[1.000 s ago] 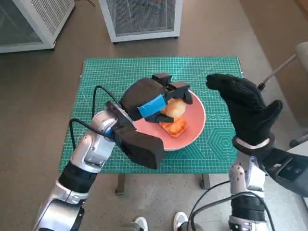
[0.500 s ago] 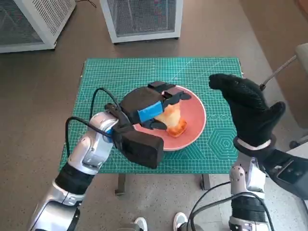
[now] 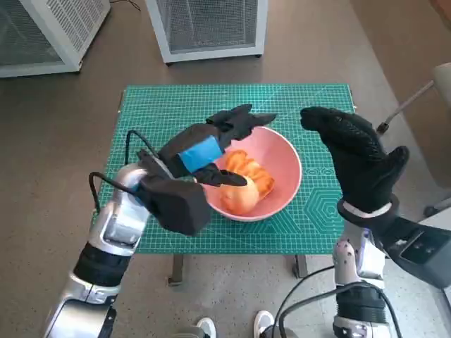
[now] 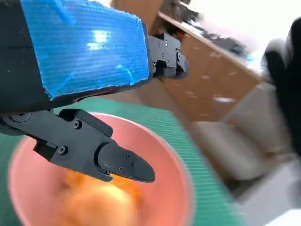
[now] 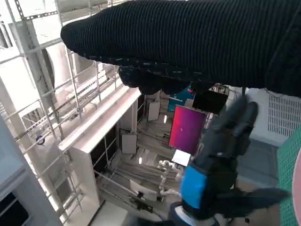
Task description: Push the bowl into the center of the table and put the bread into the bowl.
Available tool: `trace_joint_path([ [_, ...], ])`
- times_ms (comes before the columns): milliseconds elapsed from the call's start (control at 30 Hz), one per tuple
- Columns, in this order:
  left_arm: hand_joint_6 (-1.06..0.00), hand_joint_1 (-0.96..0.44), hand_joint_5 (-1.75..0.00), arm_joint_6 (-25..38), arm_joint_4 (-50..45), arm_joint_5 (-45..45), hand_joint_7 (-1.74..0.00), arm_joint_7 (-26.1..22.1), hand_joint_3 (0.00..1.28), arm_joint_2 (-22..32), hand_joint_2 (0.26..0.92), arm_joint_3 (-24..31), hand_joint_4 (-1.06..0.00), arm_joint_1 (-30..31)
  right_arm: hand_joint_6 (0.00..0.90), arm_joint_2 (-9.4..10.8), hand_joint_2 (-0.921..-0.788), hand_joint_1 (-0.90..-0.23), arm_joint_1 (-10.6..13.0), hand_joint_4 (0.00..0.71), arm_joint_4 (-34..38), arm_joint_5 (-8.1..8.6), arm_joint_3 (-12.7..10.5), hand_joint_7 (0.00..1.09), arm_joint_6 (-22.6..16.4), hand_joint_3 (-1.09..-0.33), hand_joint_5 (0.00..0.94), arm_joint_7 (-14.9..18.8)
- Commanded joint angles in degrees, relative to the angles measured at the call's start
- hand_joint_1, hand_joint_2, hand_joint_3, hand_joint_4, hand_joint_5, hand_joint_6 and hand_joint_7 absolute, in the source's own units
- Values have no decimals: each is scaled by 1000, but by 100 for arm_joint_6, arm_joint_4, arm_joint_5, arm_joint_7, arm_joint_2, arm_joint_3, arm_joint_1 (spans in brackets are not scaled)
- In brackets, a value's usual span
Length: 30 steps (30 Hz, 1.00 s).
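The pink bowl [image 3: 282, 179] sits near the middle of the green mat, slightly right of centre. Inside it lie a round pale bread roll [image 3: 238, 197] and an orange ridged piece [image 3: 252, 171]. My left hand [image 3: 211, 144] hovers above the bowl's left rim with its fingers spread, holding nothing. The left wrist view shows the same bowl [image 4: 155, 155] under those fingers [image 4: 117, 162], with the bread [image 4: 96, 202] blurred inside. My right hand [image 3: 356, 151] is raised to the right of the bowl, fingers apart and empty; the left hand [image 5: 214, 174] also shows in the right wrist view.
The green cutting mat [image 3: 169, 105] covers the small table. Two white mesh-fronted units [image 3: 208, 28] stand on the floor beyond the table's far edge. A grey chair edge [image 3: 440, 70] and metal rod are at the right. White shoe tips [image 3: 264, 322] show below the table.
My left hand has let go of the bread roll, lifted and opened. The roll now lies in the bowl's near-left part. The right hand has hardly moved.
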Motion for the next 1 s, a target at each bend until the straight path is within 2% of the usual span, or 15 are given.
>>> trace_joint_path([
  [33,-18,-463,1,-86,-39,-855,-264,-244,29,-88,915,440,1,208,129,4,-921,-463,-52,266,62,-35,17,510,91,-420,0,-36],
  [233,-40,-483,1,-384,-262,-1468,-278,-144,40,-194,920,888,1,413,126,-5,-921,-468,-149,267,-4,-66,29,516,174,-419,1,-118],
  [467,-2,-485,-9,-826,-936,-1867,-426,387,190,-588,921,1281,-17,688,122,-22,-921,-466,-321,267,-123,-162,42,523,281,-422,1,-329],
  [600,0,-506,-23,-1268,-852,-2126,-464,577,265,-901,921,1444,-44,780,114,-19,-921,-453,-458,276,-128,-303,43,530,294,-433,5,-513],
  [800,1,-529,-46,-1917,-414,-2427,-502,424,284,-1061,921,1572,-92,767,132,-6,-921,-450,-608,314,-166,-562,58,553,287,-451,22,-836],
  [1000,1,-544,-39,-2022,-305,-2454,-508,303,323,-991,921,1539,-93,742,134,41,-917,-450,-673,327,-185,-800,111,566,212,-466,23,-1080],
])
